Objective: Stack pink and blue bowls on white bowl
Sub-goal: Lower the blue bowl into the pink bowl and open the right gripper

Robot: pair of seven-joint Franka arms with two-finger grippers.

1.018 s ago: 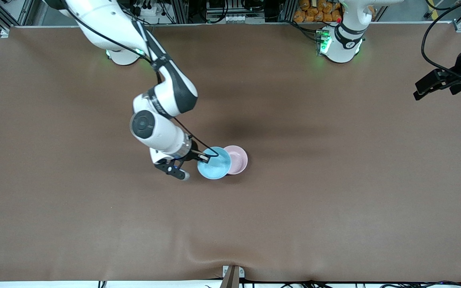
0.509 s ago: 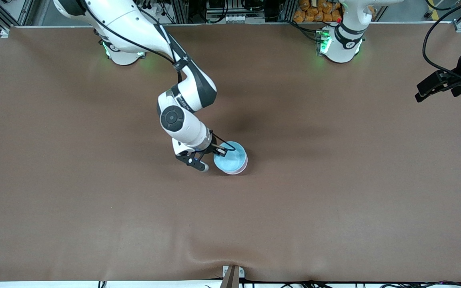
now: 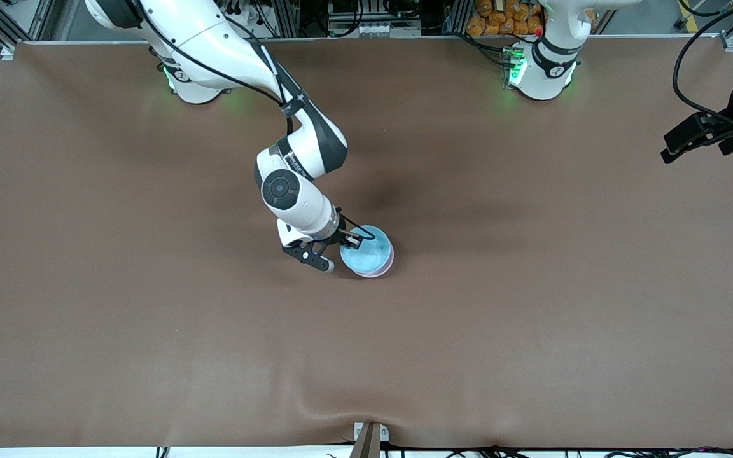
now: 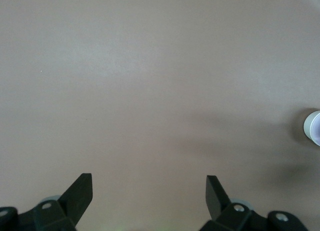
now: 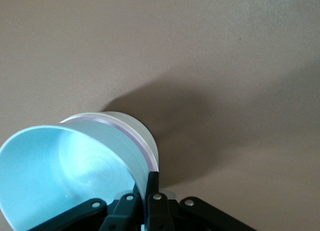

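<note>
gripping: the right gripper (image 3: 352, 240) is clamped shut on the rim of the blue bowl (image 3: 367, 250), one finger inside the rim, one outside.
blue bowl: sits in the pink bowl (image 3: 379, 271), reaching out from the right gripper's fingertips toward the left arm's end of the table; only a thin pink edge shows around it.
white bowl: in the right wrist view a pale wall (image 5: 142, 136) shows under the pink rim (image 5: 131, 136), just past that gripper's fingers.
stack: stands on the brown table (image 3: 532, 305), near its middle.
left gripper: the left gripper (image 4: 149, 187) waits with its fingers spread apart, holding nothing, over bare table at its own arm's end, well apart from the stack.
</note>
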